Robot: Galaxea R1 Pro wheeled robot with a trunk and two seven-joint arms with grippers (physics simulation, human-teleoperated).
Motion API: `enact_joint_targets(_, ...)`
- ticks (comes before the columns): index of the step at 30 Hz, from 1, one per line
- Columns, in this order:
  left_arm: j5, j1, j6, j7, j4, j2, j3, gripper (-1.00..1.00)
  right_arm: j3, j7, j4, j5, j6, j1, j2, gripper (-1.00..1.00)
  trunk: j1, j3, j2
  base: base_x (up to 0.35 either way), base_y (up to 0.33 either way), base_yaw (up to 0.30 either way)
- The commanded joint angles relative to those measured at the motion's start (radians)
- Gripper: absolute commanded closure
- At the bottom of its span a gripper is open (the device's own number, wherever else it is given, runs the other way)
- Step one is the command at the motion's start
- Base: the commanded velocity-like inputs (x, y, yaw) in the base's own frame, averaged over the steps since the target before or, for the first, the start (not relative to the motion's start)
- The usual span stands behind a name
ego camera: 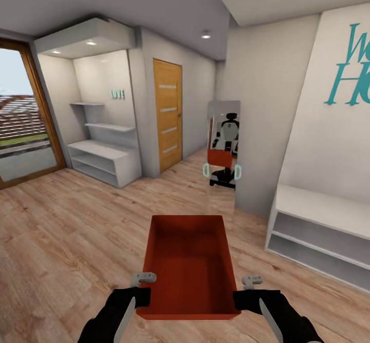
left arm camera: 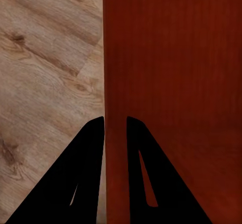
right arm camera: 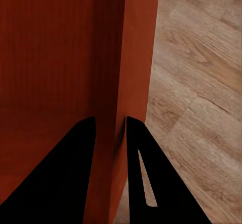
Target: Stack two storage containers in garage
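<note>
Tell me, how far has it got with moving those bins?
Partway at best. In hand: one red bin is carried over wood plank flooring, the left gripper and right gripper each clamped on a side wall. Nothing looks finished: this is a hallway with a mirror and a wooden door, not concrete. Setting down and stacking remain.

I count one red-orange container, two tools on it, left tool and right tool; one wooden door beyond it.
</note>
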Motion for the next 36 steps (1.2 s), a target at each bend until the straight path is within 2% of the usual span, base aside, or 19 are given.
enact_joint_targets(1, -0.029, -0.001, 0.007, 0.006, 0.000, 0.001, 0.006, 1.00, 0.006, -0.003, -0.003, 0.009, -0.043, -0.001, -0.007, 1.00, 0.001, -0.002, -0.001, 0.325, 0.000, 0.000)
enact_joint_targets(18, -0.029, -0.001, 0.007, 0.006, 0.000, 0.001, 0.006, 1.00, 0.006, -0.003, -0.003, 0.009, -0.043, -0.001, -0.007, 1.00, 0.001, -0.002, -0.001, 0.325, 0.001, 0.000)
enact_joint_targets(36, -0.029, -0.001, 0.007, 0.006, 0.000, 0.001, 0.006, 1.00, 0.005, -0.003, -0.003, 0.009, -0.043, -0.001, -0.006, 1.00, 0.001, -0.002, -0.001, 0.325, 0.073, 0.000)
